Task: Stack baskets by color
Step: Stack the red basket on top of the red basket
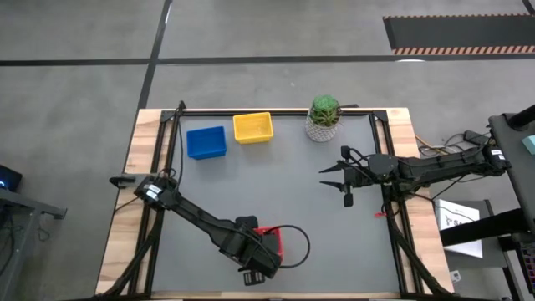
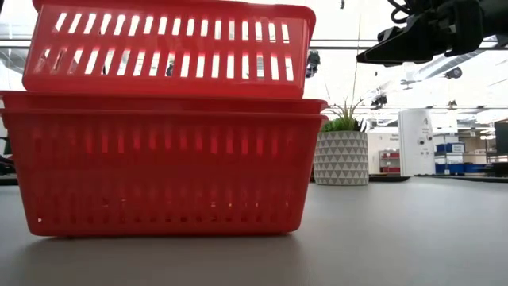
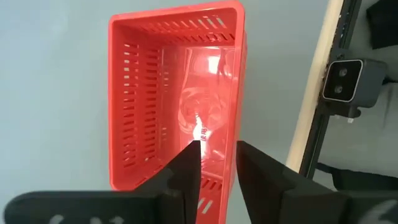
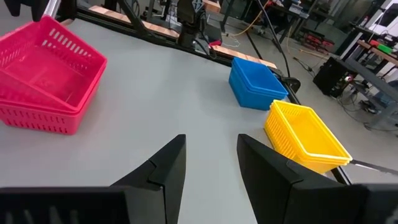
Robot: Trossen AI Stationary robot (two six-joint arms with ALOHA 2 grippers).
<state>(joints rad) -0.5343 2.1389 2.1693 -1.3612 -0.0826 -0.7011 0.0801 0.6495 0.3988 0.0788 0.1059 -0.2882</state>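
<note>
Even overhead light is washing the matte grey tabletop [image 1: 334, 226] softly, bright ceiling panels are blowing out white behind the stacked red slotted plastic baskets [image 2: 163, 171] in the low view, a glare patch is glowing inside the red basket under the left wrist, and the dark near fingers are blurring.

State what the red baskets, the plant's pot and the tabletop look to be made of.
Red baskets: thin moulded plastic, glossy; light glows through the slotted walls.
Plant's pot: probably ceramic or plastic, matte white with a grey triangle pattern; the look leaves it open.
Tabletop: smooth matte grey sheet, with wooden edges at both sides.
</note>
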